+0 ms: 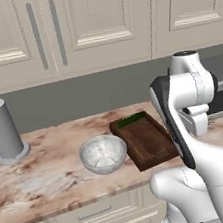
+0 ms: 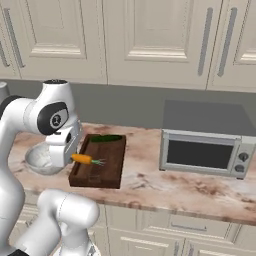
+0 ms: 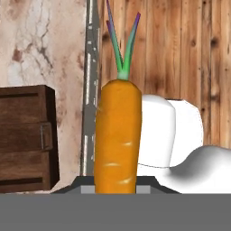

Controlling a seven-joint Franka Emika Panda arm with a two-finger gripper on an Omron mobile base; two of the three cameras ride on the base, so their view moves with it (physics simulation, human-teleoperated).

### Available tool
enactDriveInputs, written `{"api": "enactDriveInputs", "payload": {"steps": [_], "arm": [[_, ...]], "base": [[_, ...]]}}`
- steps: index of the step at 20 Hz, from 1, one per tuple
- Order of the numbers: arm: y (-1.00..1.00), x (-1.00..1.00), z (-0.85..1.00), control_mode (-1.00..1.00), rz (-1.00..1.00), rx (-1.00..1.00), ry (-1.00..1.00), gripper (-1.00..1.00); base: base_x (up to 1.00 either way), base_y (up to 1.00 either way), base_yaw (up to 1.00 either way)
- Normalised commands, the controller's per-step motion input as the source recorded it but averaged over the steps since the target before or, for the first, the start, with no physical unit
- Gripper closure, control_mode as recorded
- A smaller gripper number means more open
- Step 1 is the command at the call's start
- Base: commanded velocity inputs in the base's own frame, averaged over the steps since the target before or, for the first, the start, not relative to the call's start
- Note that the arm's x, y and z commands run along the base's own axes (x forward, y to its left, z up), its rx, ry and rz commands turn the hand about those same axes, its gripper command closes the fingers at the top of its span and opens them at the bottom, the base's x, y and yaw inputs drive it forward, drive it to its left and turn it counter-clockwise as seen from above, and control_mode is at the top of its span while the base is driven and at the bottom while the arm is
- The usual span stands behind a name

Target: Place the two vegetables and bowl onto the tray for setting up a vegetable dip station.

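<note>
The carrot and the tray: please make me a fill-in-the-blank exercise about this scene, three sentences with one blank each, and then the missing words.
1. The jaws are shut on the ____, held in front of the tray.
2. The dark-green vegetable already lies inside the tray, along its ____ end, the one nearest the wall.
3. The bowl stands on the ____, beside the tray and not yet on it.

Missing words: carrot; far; counter

Dark brown wooden tray (image 2: 107,175) sitting on marbled tabletop (image 2: 150,187); slim dark-green vegetable (image 2: 106,138) lying in its far end; mottled whitish bowl (image 1: 103,154) sitting left of tray, silver toaster oven (image 2: 206,153) right.
</note>
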Motion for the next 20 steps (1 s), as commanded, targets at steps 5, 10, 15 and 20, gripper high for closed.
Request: {"api": "enactDriveInputs", "payload": {"steps": [5,10,15,20], "arm": [[0.00,0.00,0.00,1.00,0.00,0.00,0.00,1.00],[0.00,0.00,0.00,1.00,0.00,0.00,0.00,1.00],[0.00,0.00,0.00,1.00,0.00,0.00,0.00,1.00],[0.00,0.00,0.00,1.00,0.00,0.00,0.00,1.00]], "base": [[0.45,0.00,-0.04],[0.36,0.00,0.00],[0.31,0.00,0.00],[0.01,0.00,0.00]]}}
